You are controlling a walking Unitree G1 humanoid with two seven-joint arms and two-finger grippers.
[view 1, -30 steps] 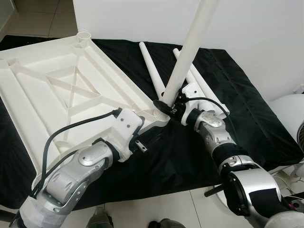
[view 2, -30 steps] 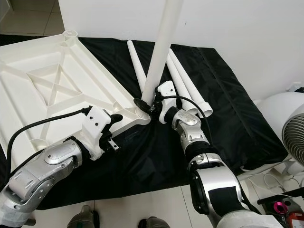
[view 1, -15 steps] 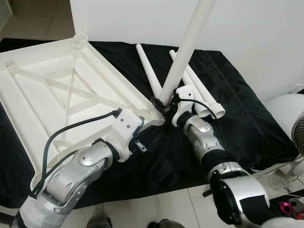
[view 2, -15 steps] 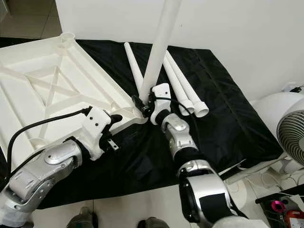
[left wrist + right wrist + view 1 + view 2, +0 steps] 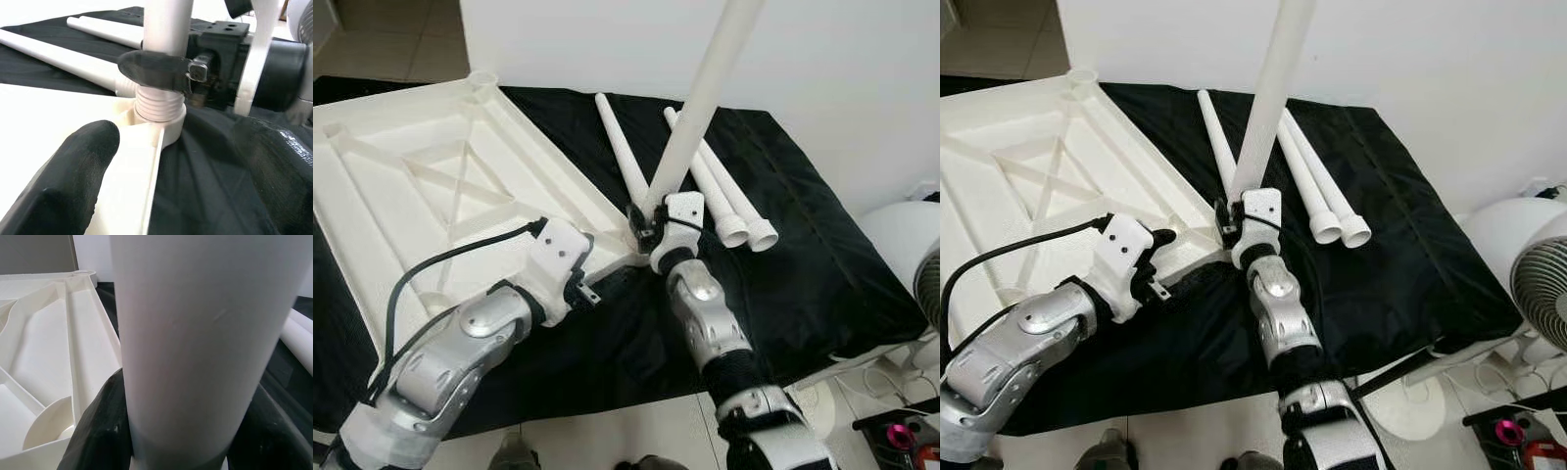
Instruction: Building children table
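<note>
Right gripper (image 5: 646,217) clamped on my upright table leg (image 5: 697,106) just above its threaded end, seated in the corner socket (image 5: 161,121) of the upturned tabletop (image 5: 431,186). Leg's long axis rises steeply from socket, leaning slightly. Left gripper (image 5: 592,286) hovers open near tabletop rim beside socket. Three spare legs (image 5: 729,201) lie beyond the socket.

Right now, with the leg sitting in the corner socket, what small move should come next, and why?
Probably twist the leg with the right gripper to screw it further in. The left wrist view shows its threaded end partly above the socket of the tabletop, so it looks not fully seated. The left gripper hovers open near that corner and should stay there.
</note>
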